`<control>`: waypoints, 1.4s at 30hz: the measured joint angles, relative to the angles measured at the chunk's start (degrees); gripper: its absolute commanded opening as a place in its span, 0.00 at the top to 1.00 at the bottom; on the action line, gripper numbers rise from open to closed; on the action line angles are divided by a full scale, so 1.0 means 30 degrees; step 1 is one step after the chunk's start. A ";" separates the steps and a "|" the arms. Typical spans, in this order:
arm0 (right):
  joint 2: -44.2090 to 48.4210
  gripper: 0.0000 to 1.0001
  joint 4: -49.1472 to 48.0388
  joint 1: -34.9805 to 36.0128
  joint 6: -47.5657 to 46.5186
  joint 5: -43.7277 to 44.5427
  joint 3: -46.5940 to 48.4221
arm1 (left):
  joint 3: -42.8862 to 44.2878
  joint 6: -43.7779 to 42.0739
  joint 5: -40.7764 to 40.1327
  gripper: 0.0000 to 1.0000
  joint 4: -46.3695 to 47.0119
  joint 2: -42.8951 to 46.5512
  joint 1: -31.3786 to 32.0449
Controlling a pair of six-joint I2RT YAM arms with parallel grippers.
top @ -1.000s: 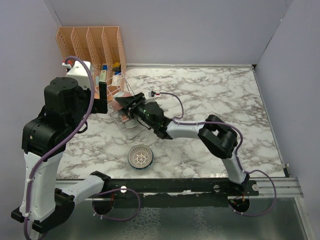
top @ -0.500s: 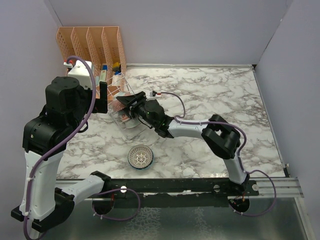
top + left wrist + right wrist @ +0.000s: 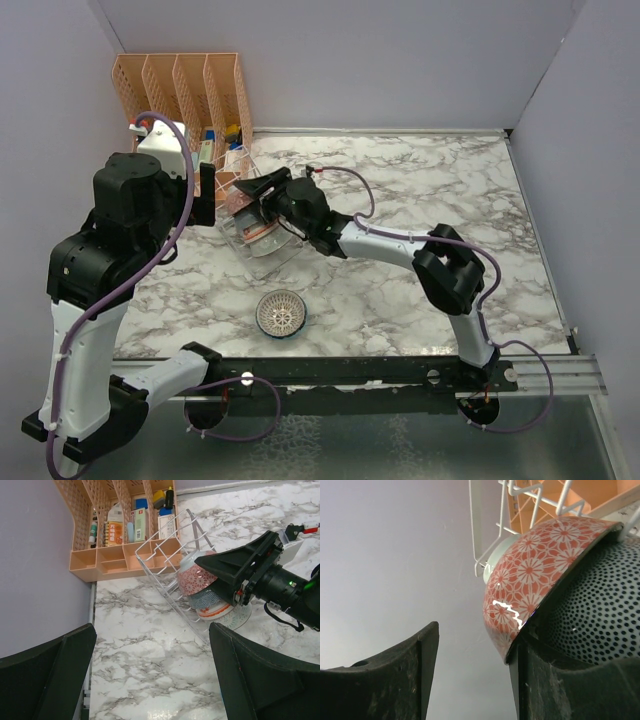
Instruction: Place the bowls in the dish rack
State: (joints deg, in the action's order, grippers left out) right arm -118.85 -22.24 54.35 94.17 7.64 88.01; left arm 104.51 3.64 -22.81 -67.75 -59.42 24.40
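Observation:
The wire dish rack (image 3: pixel 243 190) stands tilted beside the orange organizer; it also shows in the left wrist view (image 3: pixel 165 562) and the right wrist view (image 3: pixel 520 497). Stacked on their sides in it are a red flower-patterned bowl (image 3: pixel 196 580), a dotted bowl (image 3: pixel 209 599), the red-rimmed bowl (image 3: pixel 216 612) and a pale green bowl (image 3: pixel 186 559). The leaf-patterned bowl (image 3: pixel 242 619) lies at the stack's low end. The white lattice bowl (image 3: pixel 281 313) sits alone on the table. My right gripper (image 3: pixel 475 675) is open, one finger against the red bowl (image 3: pixel 540 575). My left gripper (image 3: pixel 152 680) is open, held high.
The orange slotted organizer (image 3: pixel 185 85) with small bottles stands in the back left corner, touching the rack. Grey walls close the left, back and right sides. The marble table (image 3: pixel 430 200) stretches to the right.
My right gripper has moved slightly toward the back and turned a little, and the rack and stack have hardly moved. The left arm and the lattice bowl have hardly moved.

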 measured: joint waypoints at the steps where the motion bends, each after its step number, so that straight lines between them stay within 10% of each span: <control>1: 0.0000 0.44 0.0168 -0.0015 0.0000 -0.0109 0.0015 | -0.0022 -0.0007 -0.0036 0.01 0.0015 0.0000 0.0000; 42: 0.3424 0.44 0.3461 0.0007 -0.1559 -0.1479 -0.2426 | -0.0357 -0.0131 -0.0262 0.01 0.0087 0.0007 0.0000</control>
State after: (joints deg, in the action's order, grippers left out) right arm -108.57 -11.86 54.37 89.49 3.20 80.73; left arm 103.44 3.25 -23.59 -67.48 -59.40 24.40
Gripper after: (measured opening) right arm 0.562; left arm 0.989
